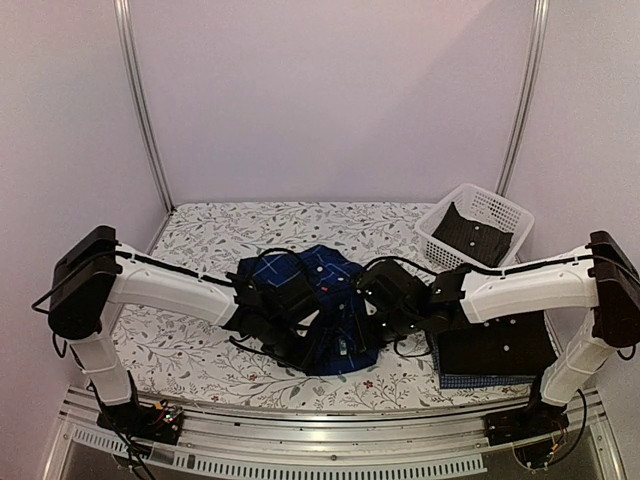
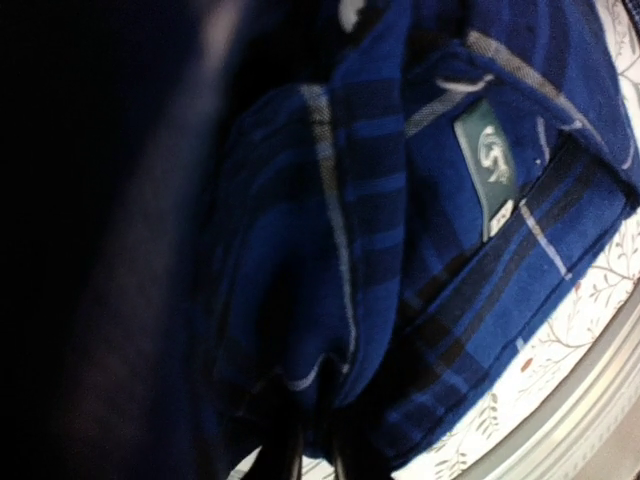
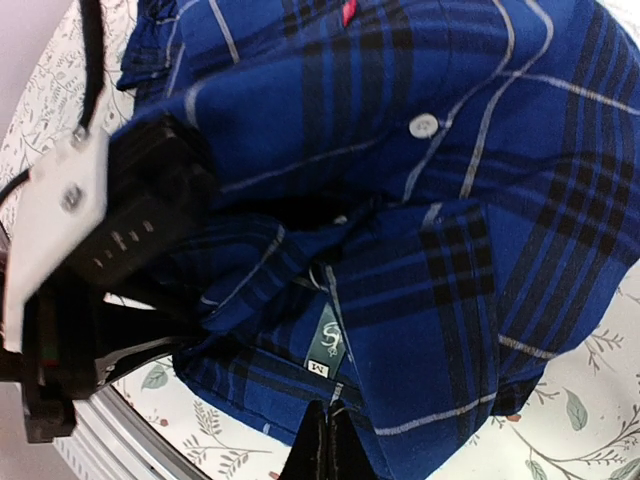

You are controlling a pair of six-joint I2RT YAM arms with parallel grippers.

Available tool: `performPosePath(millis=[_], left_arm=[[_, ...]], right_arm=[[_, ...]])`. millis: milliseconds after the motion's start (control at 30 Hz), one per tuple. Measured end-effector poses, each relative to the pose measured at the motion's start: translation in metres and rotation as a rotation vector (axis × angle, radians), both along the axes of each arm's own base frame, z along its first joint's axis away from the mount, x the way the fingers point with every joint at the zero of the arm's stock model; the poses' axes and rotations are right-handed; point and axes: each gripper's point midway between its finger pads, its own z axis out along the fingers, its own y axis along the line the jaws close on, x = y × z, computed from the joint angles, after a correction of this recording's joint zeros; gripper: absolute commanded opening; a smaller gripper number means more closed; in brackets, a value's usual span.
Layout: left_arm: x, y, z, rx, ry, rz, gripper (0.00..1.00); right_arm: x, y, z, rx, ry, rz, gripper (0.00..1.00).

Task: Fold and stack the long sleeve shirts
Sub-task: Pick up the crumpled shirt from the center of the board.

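Observation:
The dark blue plaid shirt (image 1: pixel 322 300) lies bunched in the middle of the table between both arms. My left gripper (image 1: pixel 288 318) is at its near edge. In the left wrist view the left gripper (image 2: pixel 314 455) is shut on a hanging fold of the plaid shirt (image 2: pixel 400 250). My right gripper (image 1: pixel 378 312) is at the shirt's right side. In the right wrist view the right gripper (image 3: pixel 330 412) is shut on nothing, above the plaid shirt (image 3: pixel 420 230) near its neck label (image 3: pixel 330 345). A black shirt (image 1: pixel 495 345) lies folded on a fine blue check shirt (image 1: pixel 490 381) at the near right.
A white lattice basket (image 1: pixel 505 212) at the back right holds another black shirt (image 1: pixel 473 236). The floral tablecloth (image 1: pixel 200 350) ends at a metal rail (image 1: pixel 320 420) along the near edge. The left arm's wrist (image 3: pixel 110 230) sits close to my right gripper.

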Motion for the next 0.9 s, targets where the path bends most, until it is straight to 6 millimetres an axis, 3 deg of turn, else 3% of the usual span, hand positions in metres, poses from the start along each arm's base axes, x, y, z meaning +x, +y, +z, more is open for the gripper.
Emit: performPosePath(millis=[200,333,500,600,733,900], left_arm=[[0.006,0.002,0.015,0.001,-0.040,0.016,0.00],[0.015,-0.003,0.054,-0.067,-0.107,0.026,0.00],[0.031,-0.011,0.116,-0.200,-0.206,0.043,0.00],[0.042,-0.009,0.148,-0.268,-0.252,0.069,0.00],[0.059,0.003,0.171,-0.314,-0.291,0.113,0.00],[0.076,0.010,0.184,-0.333,-0.316,0.138,0.00]], right_arm=[[0.019,0.015,0.031,0.052,-0.061,-0.004,0.00],[0.037,0.015,0.045,0.068,-0.089,-0.023,0.00],[0.061,0.019,0.062,0.088,-0.132,-0.040,0.00],[0.071,0.024,0.075,0.104,-0.162,-0.040,0.05],[0.080,0.030,0.092,0.122,-0.206,-0.036,0.06],[0.089,0.035,0.114,0.140,-0.261,-0.037,0.00]])
